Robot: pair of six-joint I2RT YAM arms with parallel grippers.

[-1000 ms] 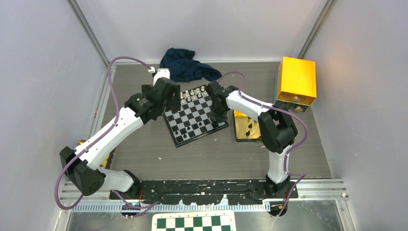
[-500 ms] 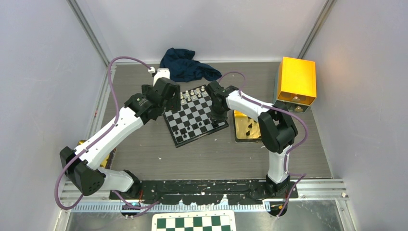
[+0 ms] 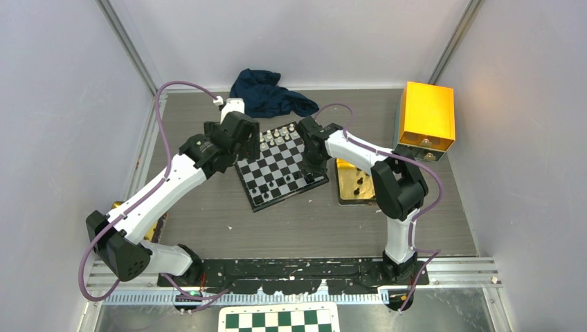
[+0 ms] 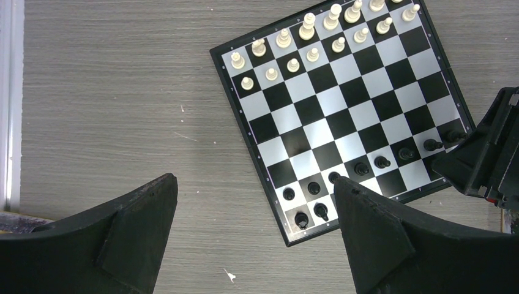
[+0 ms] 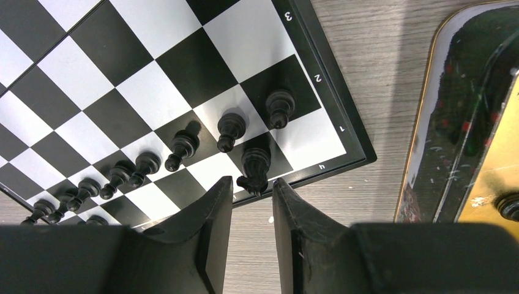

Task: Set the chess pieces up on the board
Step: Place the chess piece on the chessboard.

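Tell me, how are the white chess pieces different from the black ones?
The cream-white chess pieces line up in two rows; the black chess pieces make one pawn row with only a few behind it. White stands along the far edge of the black-and-white checkered board, black along the near edge. Both sets stand upright on their squares.

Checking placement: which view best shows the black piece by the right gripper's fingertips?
Right wrist: black piece stands close up on the board, edge row. In left wrist and top external the right arm covers it.
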